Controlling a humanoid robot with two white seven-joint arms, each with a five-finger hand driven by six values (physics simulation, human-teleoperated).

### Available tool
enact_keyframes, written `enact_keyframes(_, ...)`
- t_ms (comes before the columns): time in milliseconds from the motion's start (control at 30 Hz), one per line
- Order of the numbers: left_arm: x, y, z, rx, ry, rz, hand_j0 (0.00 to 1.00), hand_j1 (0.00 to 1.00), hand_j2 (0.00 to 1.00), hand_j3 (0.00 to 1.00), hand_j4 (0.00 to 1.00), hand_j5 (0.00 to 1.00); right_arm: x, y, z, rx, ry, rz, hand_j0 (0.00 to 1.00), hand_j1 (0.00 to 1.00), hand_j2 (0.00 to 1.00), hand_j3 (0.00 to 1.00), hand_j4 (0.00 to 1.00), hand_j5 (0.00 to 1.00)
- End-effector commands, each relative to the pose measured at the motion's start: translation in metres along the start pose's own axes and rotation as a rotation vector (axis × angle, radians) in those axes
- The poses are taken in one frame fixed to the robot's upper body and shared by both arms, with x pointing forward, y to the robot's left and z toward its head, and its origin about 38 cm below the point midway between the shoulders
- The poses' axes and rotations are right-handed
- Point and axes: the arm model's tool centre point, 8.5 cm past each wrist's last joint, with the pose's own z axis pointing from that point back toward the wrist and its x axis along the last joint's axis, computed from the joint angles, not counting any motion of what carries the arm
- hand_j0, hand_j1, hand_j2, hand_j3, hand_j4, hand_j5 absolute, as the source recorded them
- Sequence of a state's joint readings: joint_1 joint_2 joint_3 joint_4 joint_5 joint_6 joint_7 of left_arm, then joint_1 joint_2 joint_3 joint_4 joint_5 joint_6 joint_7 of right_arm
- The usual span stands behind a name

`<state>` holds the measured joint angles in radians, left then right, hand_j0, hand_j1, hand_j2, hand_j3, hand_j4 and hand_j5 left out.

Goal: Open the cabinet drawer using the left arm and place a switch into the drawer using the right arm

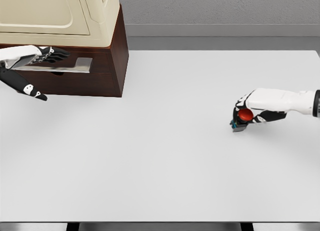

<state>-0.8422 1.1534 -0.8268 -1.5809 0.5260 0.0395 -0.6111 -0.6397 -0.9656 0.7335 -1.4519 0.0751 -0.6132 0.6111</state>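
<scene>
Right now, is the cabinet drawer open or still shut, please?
Shut, it seems: the drawer front sits flush with the cabinet face, left hand at its metal handle.

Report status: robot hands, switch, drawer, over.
Left robot hand at the drawer handle, drawer shut. Right robot hand closed on the switch, on the table. Nothing between them.

- A wide white table (165,166) carries everything here.
- A dark brown wooden cabinet (112,66) with a cream upper part stands on its far left corner.
- A small switch (242,119) with a red button lies near the right edge, well apart from the cabinet.
</scene>
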Motion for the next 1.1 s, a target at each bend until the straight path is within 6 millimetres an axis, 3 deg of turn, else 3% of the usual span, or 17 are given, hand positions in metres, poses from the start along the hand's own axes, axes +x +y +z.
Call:
enact_keyframes(0, -0.003, 0.001, 0.0, 0.004, 0.009, -0.001, 1.0, 1.0, 1.0, 1.0, 1.0, 1.0, 0.003, -0.001, -0.007, -0.011, -0.018, -0.008, 0.49, 0.49, 0.49, 0.49, 0.49, 0.49)
enact_keyframes(600, -0.007, -0.015, -0.001, -0.034, 0.007, 0.016, 1.0, 1.0, 1.0, 1.0, 1.0, 1.0, 0.007, -0.054, -0.04, -0.119, -0.07, 0.038, 0.48, 0.48, 0.48, 0.48, 0.48, 0.48)
enact_keyframes(933, -0.001, -0.022, 0.027, -0.06, 0.027, 0.01, 1.0, 1.0, 1.0, 1.0, 1.0, 1.0, 0.019, -0.076, -0.057, -0.122, -0.111, 0.082, 0.48, 0.48, 0.48, 0.48, 0.48, 0.48)
enact_keyframes(1033, 0.002, -0.03, 0.03, -0.084, 0.026, 0.007, 1.0, 1.0, 1.0, 1.0, 1.0, 1.0, 0.028, -0.086, -0.068, -0.112, -0.137, 0.111, 0.47, 0.47, 0.47, 0.47, 0.47, 0.47)
enact_keyframes(1067, 0.002, -0.029, 0.039, -0.08, 0.033, 0.016, 1.0, 1.0, 1.0, 1.0, 1.0, 1.0, 0.032, -0.09, -0.072, -0.106, -0.148, 0.123, 0.47, 0.47, 0.47, 0.47, 0.47, 0.47)
